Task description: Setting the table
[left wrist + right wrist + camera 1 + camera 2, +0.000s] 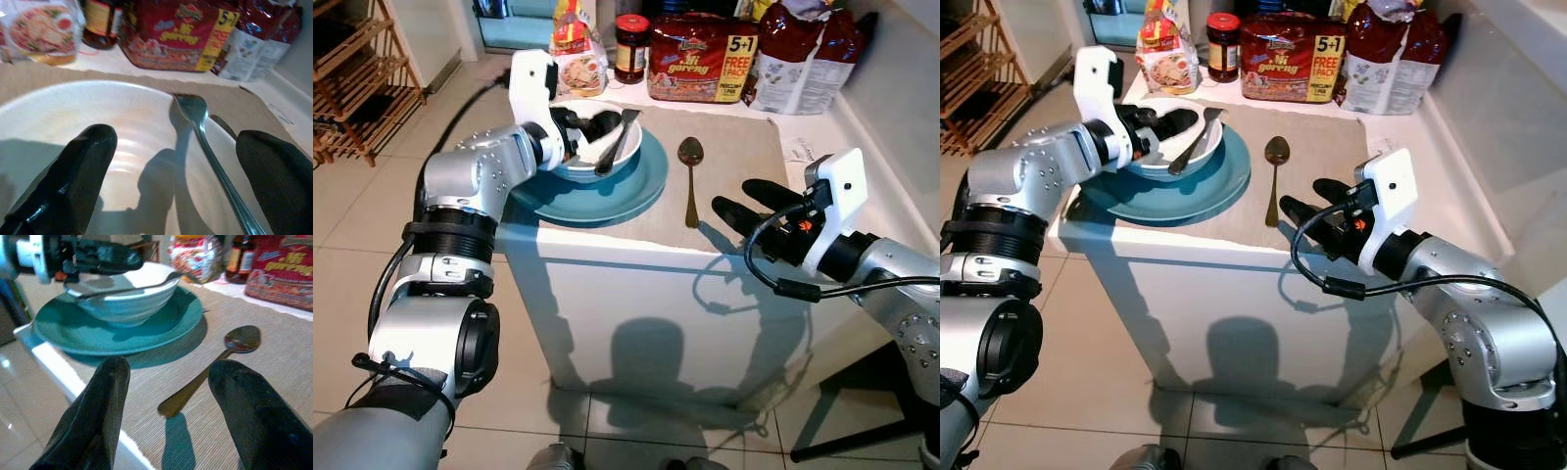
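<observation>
A white bowl (628, 147) sits on a teal plate (636, 191) on the beige placemat (724, 147). A silver fork (620, 140) lies across the top of the bowl, handle out over its near rim. My left gripper (585, 124) hovers over the bowl, open, with nothing between its fingers; the fork (205, 142) lies between them without contact. A dark spoon (690, 176) lies on the mat to the right of the plate. My right gripper (744, 204) hovers open near the spoon's handle end (176, 401), at the mat's front right.
Along the back of the white counter (636, 284) stand a jar (630, 47), a red noodle multipack (703, 57), a snack bag (574, 44) and a dark red bag (808, 54). A wooden rack (357, 78) stands on the tiled floor at left.
</observation>
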`<state>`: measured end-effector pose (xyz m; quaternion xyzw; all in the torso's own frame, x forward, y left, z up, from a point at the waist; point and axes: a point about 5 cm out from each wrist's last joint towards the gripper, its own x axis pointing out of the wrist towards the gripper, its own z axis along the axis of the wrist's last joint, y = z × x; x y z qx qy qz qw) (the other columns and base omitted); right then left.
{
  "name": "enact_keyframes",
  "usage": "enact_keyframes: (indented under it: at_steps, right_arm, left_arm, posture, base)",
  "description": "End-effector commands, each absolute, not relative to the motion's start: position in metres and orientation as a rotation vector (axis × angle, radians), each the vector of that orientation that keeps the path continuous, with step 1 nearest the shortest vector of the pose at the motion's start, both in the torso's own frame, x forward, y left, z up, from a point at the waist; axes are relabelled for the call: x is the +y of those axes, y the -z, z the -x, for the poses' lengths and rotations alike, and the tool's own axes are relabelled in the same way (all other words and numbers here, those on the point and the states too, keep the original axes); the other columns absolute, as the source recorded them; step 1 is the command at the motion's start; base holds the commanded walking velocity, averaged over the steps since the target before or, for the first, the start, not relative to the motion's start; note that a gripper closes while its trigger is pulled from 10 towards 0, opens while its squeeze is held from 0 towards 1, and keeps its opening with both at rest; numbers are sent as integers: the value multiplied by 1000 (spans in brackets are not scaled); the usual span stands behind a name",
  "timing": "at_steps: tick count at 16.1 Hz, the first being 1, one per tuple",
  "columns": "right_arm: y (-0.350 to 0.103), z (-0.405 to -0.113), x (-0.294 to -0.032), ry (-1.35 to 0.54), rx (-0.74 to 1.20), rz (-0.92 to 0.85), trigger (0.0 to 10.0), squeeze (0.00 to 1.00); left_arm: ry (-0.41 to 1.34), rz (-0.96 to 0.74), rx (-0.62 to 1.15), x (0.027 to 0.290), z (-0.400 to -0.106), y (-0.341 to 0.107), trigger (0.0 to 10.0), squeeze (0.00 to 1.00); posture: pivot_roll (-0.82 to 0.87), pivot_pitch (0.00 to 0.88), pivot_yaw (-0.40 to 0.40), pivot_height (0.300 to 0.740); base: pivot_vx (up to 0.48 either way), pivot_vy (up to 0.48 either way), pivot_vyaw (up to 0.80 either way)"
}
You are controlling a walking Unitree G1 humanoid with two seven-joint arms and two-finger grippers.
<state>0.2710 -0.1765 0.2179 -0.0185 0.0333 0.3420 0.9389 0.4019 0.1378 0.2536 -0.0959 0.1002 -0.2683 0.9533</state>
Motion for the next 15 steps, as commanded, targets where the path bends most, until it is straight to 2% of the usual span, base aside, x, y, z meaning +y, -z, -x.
enact_keyframes:
  at_steps: [1,10,13,15]
  right_arm:
    - [-222,-265,-175,-739,70,55,10000,0]
    - [-226,-261,-177,-790,95,107,10000,0]
    - [-225,-260,-178,-796,102,111,10000,0]
    - [-225,-259,-178,-799,104,123,10000,0]
  left_arm:
    - [593,183,172,133,-403,-269,10000,0]
    - [643,128,235,129,-408,-261,10000,0]
    - [692,176,228,123,-408,-264,10000,0]
    - [712,133,243,119,-407,-261,10000,0]
  posture:
    - [-61,78,-29,740]
    - [-67,82,-32,740]
    - [-65,84,-31,740]
    - [-66,84,-29,740]
  base:
    - [0,0,0]
    - [0,0,0]
    - [0,0,0]
    - [0,0,0]
